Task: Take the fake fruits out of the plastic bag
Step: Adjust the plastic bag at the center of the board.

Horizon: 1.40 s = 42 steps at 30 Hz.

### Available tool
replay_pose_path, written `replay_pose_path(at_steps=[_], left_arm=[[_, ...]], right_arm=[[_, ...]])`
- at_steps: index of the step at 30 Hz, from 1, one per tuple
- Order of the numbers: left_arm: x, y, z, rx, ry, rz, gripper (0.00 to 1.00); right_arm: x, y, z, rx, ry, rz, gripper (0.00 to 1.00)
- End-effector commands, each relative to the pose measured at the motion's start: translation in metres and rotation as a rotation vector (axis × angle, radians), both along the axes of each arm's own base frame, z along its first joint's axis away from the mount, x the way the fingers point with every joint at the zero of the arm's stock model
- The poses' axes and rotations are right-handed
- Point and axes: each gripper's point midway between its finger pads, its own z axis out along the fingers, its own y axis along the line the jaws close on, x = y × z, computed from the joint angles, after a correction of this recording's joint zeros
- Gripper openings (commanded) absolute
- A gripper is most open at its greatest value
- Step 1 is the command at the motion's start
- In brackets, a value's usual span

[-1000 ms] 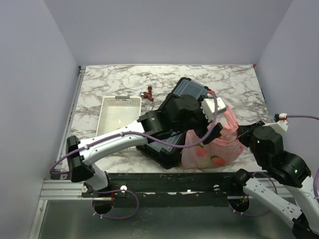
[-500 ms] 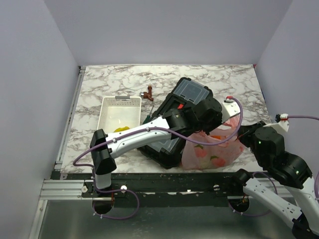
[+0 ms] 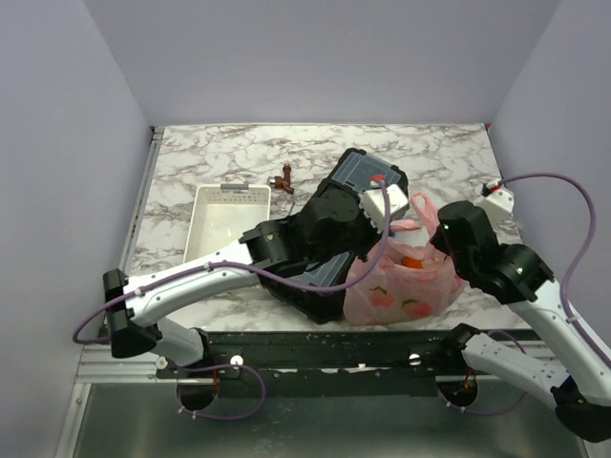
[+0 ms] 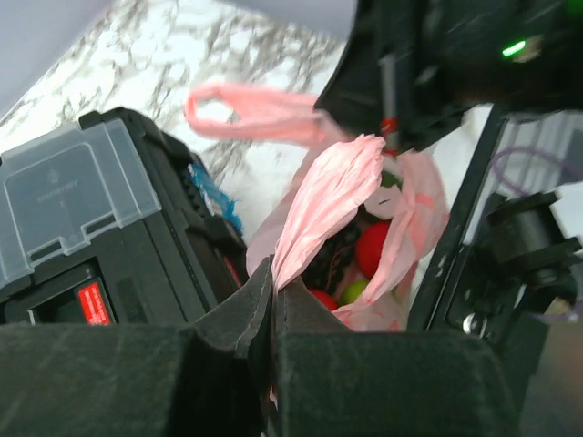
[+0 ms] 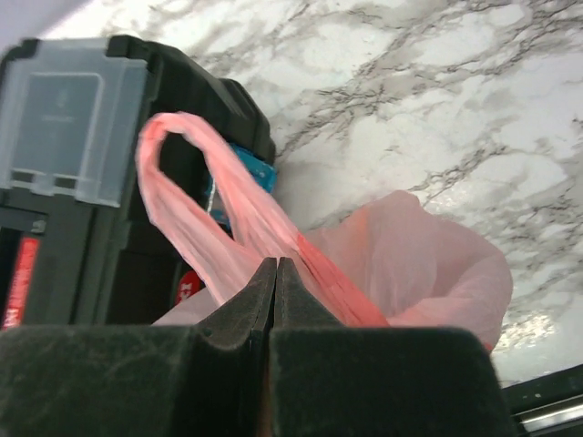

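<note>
The pink plastic bag [image 3: 401, 286] stands at the table's front edge against a black toolbox [image 3: 353, 181]. My left gripper [image 4: 273, 271] is shut on the bag's near rim and holds the mouth apart. Inside show fake fruits: a red one [image 4: 372, 248], a green one [image 4: 355, 291], a dark grape bunch [image 4: 342, 259] and, from above, an orange one [image 3: 412, 260]. My right gripper [image 5: 276, 264] is shut on the strands of a loop handle [image 5: 182, 196], which stands up over the bag [image 5: 419, 264]. Seen from above, both wrists meet over the bag's top, left [image 3: 393, 229] and right [image 3: 437, 234].
The toolbox [image 4: 73, 200] lies tilted just left of the bag, its clear lid [image 5: 64, 118] facing up. A white tray [image 3: 205, 239] sits at the left. A small brown-red figure [image 3: 283, 180] lies behind it. The table's front edge runs right below the bag.
My left gripper has closed on the bag's rim after its arm swung at the bag. The right arm has moved slightly left over the bag, still holding the handle.
</note>
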Motion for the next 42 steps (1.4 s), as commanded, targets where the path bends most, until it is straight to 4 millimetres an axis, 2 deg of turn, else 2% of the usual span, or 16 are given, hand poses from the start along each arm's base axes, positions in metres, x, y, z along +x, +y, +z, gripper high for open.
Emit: replay_pose_path(at_steps=[1, 4, 7, 8, 11, 13, 16, 19, 24, 26, 29, 32, 35, 38, 41, 42], left_arm=[[-0.018, 0.004, 0.014, -0.215, 0.074, -0.044, 0.00], [-0.023, 0.012, 0.016, -0.290, 0.095, -0.038, 0.00], [-0.024, 0.019, 0.016, -0.337, 0.104, -0.030, 0.00], [-0.024, 0.021, 0.019, -0.362, 0.107, -0.025, 0.00], [-0.023, 0.023, 0.020, -0.402, 0.132, -0.010, 0.00], [-0.024, 0.021, 0.019, -0.418, 0.155, -0.014, 0.00], [-0.027, 0.013, 0.017, -0.401, 0.198, -0.050, 0.00], [-0.028, 0.006, 0.020, -0.409, 0.242, -0.084, 0.00], [-0.025, -0.004, 0.029, -0.444, 0.333, -0.145, 0.00], [-0.024, -0.007, 0.033, -0.451, 0.366, -0.168, 0.00], [-0.025, -0.010, 0.038, -0.458, 0.392, -0.201, 0.00], [-0.026, -0.009, 0.038, -0.457, 0.396, -0.212, 0.00], [-0.025, -0.005, 0.034, -0.449, 0.389, -0.202, 0.00], [-0.024, -0.004, 0.031, -0.447, 0.391, -0.202, 0.00], [-0.025, -0.005, 0.028, -0.446, 0.395, -0.214, 0.00], [-0.025, -0.006, 0.027, -0.444, 0.399, -0.216, 0.00]], right_arm=[[0.018, -0.009, 0.002, -0.158, 0.006, -0.040, 0.01], [0.029, -0.021, 0.002, -0.272, 0.025, -0.110, 0.01], [0.044, -0.037, 0.004, -0.316, 0.055, -0.167, 0.01], [0.051, -0.047, 0.001, -0.316, 0.076, -0.182, 0.01], [0.064, -0.095, -0.008, -0.300, 0.141, -0.282, 0.01], [0.068, -0.106, -0.006, -0.283, 0.140, -0.318, 0.01], [0.075, -0.104, 0.010, -0.268, 0.118, -0.321, 0.01], [0.083, -0.103, 0.035, -0.251, 0.069, -0.322, 0.01], [0.108, -0.094, 0.067, -0.268, 0.022, -0.258, 0.02], [0.120, -0.087, 0.079, -0.262, 0.010, -0.219, 0.03], [0.129, -0.067, 0.085, -0.216, 0.015, -0.108, 0.06], [0.119, -0.049, 0.065, -0.187, 0.083, 0.012, 0.12], [0.089, -0.037, 0.039, -0.144, 0.161, 0.099, 0.17], [0.053, -0.033, 0.021, -0.110, 0.214, 0.146, 0.26], [0.022, -0.035, 0.019, -0.102, 0.230, 0.163, 0.36], [0.012, -0.035, 0.018, -0.100, 0.231, 0.173, 0.37]])
